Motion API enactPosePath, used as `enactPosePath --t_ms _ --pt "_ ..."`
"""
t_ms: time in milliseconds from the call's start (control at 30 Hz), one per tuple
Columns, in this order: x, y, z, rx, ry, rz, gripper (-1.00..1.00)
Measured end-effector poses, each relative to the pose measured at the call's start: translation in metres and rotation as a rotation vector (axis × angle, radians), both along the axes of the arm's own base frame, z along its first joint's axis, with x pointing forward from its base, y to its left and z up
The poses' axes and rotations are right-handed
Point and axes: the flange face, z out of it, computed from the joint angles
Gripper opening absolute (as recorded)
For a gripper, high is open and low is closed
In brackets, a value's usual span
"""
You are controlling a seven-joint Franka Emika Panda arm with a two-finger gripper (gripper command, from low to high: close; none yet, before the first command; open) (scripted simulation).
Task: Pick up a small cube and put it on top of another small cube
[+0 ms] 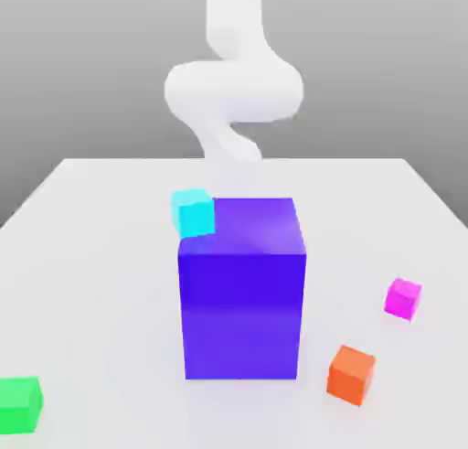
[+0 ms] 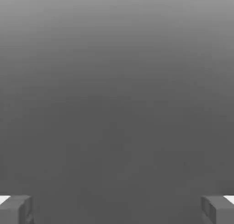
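Magenta-pink cube (image 1: pixel 403 299) on pale table (image 1: pixel 110 283)

1. Block (image 1: pixel 242 315): stands on the worktop (image 1: pixel 110 301), near the middle.
2. First cube (image 1: pixel 193 214): on top of the block, reaching past its edge on the exterior view's left.
3. Second cube (image 1: pixel 18 405): on the worktop, well left of the block, nearer the viewer.
4. Third cube (image 1: pixel 351 375): just right of the block.
5. Fourth cube (image 1: pixel 403 299): farther right, behind the third cube, apart.
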Motion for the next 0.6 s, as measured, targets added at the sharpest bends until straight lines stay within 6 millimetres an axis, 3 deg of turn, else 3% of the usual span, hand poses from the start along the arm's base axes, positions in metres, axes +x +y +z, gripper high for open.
enactPosePath --t_ms 133,300,433,600 --pt "0.027 0.047 -0.061 -0.149 0.081 0.24 0.0" --pt "0.04 0.106 -0.137 -0.316 0.162 0.547 0.0" --pt "0.035 0.151 -0.2 -0.44 0.216 0.803 0.0" --pt "0.011 0.201 -0.277 -0.582 0.268 1.136 0.0"
